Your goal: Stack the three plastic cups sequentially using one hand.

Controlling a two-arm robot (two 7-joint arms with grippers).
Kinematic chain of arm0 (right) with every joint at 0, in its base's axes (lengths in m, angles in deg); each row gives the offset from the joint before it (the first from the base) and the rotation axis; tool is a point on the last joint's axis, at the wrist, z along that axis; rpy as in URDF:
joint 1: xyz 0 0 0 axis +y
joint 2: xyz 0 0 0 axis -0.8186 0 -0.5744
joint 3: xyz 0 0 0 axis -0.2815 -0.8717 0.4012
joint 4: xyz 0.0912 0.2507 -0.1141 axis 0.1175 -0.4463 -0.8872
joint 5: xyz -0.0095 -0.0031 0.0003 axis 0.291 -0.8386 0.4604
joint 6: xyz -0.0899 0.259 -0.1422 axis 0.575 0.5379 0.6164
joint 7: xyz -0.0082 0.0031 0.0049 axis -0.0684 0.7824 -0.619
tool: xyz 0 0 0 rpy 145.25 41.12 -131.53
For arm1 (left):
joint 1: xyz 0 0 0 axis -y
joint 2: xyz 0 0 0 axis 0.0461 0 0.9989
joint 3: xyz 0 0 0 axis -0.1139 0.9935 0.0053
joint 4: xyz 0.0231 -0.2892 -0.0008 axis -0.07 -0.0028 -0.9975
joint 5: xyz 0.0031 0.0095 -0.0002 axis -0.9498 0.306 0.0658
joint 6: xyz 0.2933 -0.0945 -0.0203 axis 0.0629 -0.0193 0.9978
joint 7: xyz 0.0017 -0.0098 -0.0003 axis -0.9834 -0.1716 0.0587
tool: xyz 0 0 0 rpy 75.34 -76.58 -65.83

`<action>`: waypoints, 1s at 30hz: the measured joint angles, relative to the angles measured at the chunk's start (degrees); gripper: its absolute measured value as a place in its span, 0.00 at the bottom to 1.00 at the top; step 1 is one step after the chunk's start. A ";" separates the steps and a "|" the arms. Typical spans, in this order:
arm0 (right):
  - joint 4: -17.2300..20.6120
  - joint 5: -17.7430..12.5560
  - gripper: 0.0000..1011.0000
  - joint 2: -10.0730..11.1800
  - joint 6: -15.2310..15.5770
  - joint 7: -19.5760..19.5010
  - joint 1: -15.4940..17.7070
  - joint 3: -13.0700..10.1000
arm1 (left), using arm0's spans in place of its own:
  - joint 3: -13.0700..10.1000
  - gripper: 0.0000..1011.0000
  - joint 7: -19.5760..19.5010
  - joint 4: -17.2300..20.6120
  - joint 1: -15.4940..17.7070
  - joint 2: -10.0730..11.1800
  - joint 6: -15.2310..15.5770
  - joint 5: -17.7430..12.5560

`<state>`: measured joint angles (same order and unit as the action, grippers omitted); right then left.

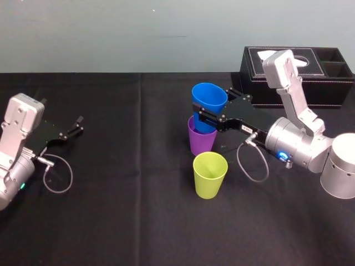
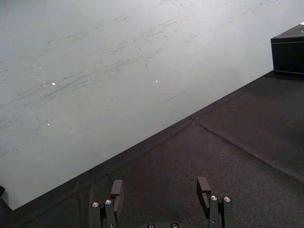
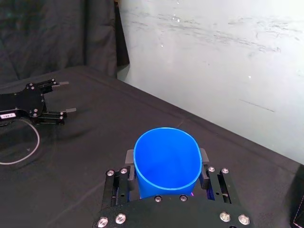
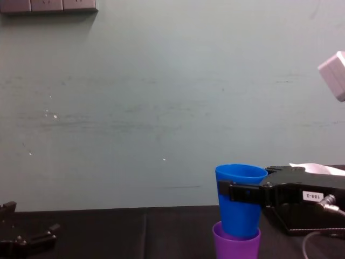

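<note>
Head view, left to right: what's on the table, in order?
Left tool → yellow-green cup → black tissue box. Purple cup, blue cup and right tool overlap that cup, so unplaced.

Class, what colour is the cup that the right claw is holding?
Bright blue. The cup shows best in the right wrist view.

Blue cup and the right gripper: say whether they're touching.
Touching. The right wrist view shows the right gripper with jaws pressed against both sides of the blue cup.
</note>
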<state>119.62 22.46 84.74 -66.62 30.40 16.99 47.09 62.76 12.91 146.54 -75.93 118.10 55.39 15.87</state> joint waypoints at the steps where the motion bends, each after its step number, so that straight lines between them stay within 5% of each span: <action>1: -0.09 -0.02 0.72 -0.02 -0.13 0.02 0.00 0.05 | 0.00 1.00 0.00 0.00 0.00 0.00 0.00 0.00; 30: -4.40 3.23 0.72 -1.22 -5.40 0.48 0.60 1.78 | 0.00 1.00 0.00 0.00 0.00 0.00 0.00 0.00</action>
<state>115.22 25.69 83.52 -72.02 30.88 17.59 48.86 62.76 12.91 146.54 -75.93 118.10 55.39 15.87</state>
